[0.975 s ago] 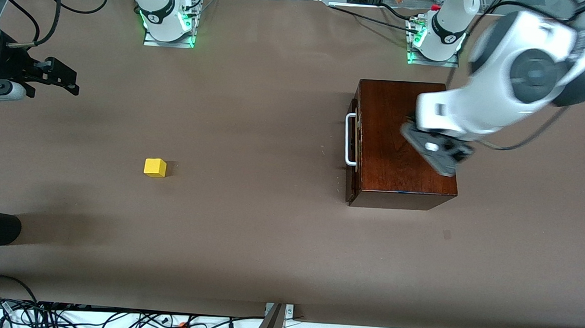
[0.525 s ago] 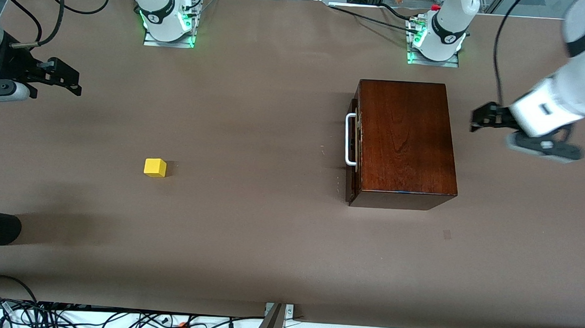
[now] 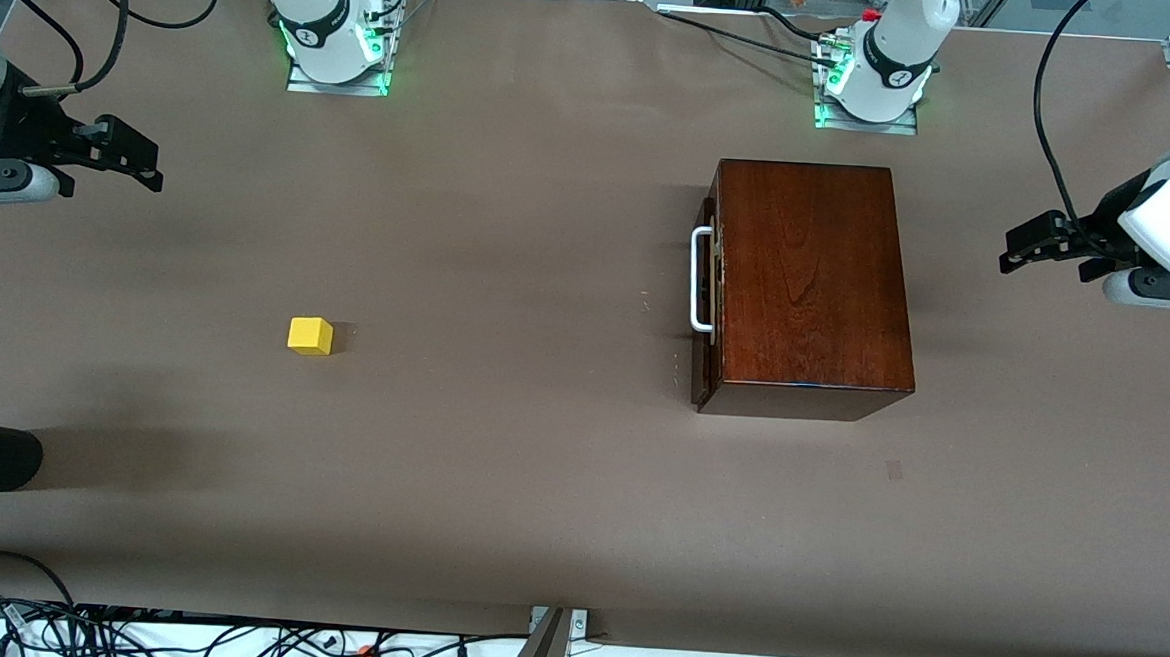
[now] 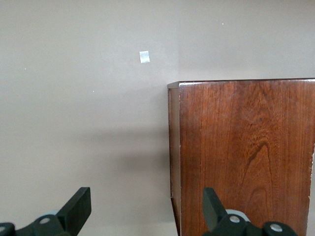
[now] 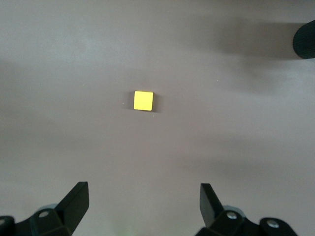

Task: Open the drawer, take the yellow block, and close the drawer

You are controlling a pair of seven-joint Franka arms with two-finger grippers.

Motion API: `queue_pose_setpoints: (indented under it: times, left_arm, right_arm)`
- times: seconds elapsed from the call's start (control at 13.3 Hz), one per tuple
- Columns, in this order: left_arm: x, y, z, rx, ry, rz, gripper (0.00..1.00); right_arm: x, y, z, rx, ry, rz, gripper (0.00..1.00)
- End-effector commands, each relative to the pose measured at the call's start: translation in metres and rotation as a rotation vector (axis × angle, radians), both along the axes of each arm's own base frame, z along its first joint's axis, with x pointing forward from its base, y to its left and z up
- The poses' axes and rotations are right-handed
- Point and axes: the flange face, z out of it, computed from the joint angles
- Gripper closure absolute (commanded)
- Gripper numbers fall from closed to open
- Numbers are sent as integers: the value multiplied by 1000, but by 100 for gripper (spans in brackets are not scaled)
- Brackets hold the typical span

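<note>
On the table [image 3: 537, 486], the yellow block [image 3: 310, 335] lies well apart from the shut drawer [image 3: 705, 305].

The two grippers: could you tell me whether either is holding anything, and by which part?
Nothing is held. The left gripper and right gripper are both open and empty; the yellow block lies on the table.

Brown table [image 3: 497, 484] surface, evenly lit with soft shadows. Green-lit mounting plates [image 3: 338, 80] along its upper edge; tangled black cables [image 3: 128, 635] on white floor below the near edge.
</note>
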Motion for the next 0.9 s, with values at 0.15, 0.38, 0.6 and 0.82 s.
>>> queue_pose_setpoints:
  times: [0.15,0.38,0.6,0.82]
  left_arm:
    - [9,14,6,-19,15,8,0]
    - [9,15,5,-19,18,11,0]
    - [9,14,5,-20,18,11,0]
    - [8,14,5,-21,26,10,0]
  right_arm:
    - [1,1,6,6,6,1,0]
    - [1,1,6,4,6,5,0]
    - [1,3,6,3,6,11,0]
    - [1,3,6,3,6,9,0]
